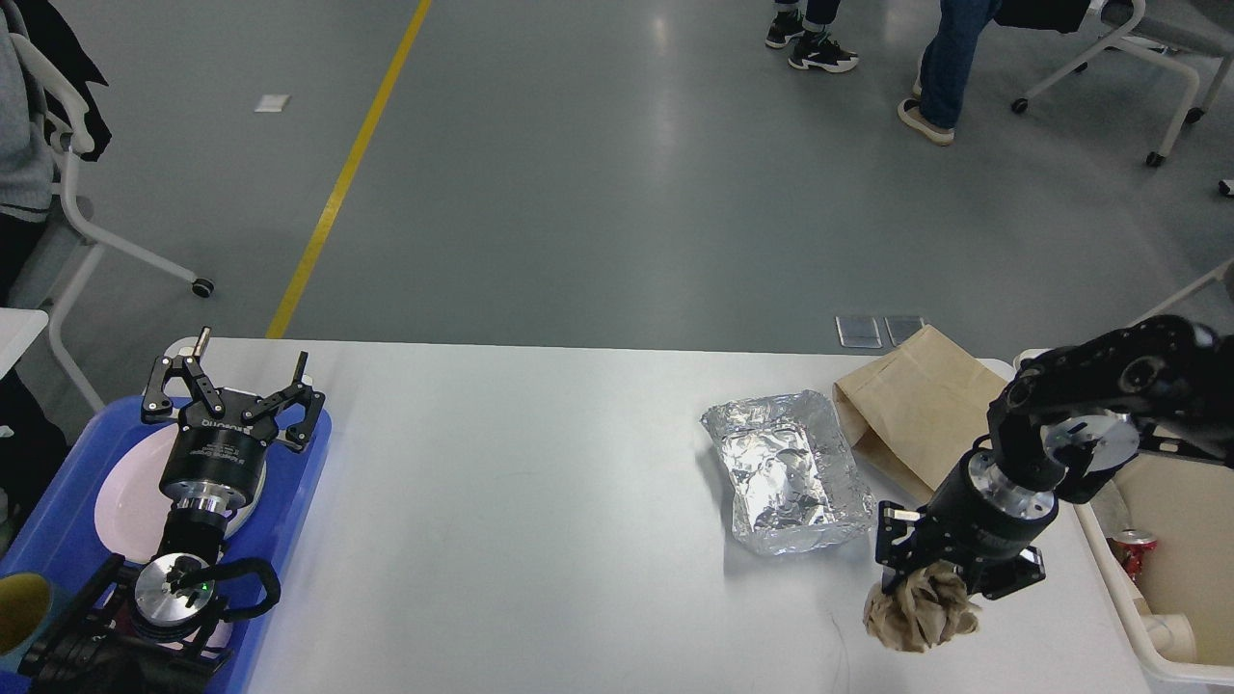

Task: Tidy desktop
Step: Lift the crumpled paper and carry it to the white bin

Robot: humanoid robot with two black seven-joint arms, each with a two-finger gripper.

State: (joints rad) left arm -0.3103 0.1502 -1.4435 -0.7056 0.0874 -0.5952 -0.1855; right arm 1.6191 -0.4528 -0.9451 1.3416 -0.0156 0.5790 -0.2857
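Counter (540,501): white desktop with rounded corners, spanning most of the near half of the view, grey floor beyond its far edge.
Right gripper (921,588): pointed down over the near right part of the counter, fingers clenched on a crumpled brown paper wad (918,617) that hung just below them.
Paper wad: held beside the near right corner of the foil tray, its shadow on the counter underneath.
Foil tray (789,472): crinkled silver container lying on the counter right of centre, touching the paper bag on its right side.
Paper bag (921,419): flat brown bag at the far right of the counter, one corner reaching past the far edge, partly hidden by the right arm.
Bin (1171,631): cream-white, just beside the counter's right end; a red can (1134,546) and a white cup visible inside.
Left gripper (231,387): fingers spread wide apart and grasping nothing, raised over the far end of the blue tray.
Blue tray (289,501): at the left end of the counter, carrying a white plate (130,496) under the left arm.
Yellow cup (21,609): at the near left edge, partly cut off.
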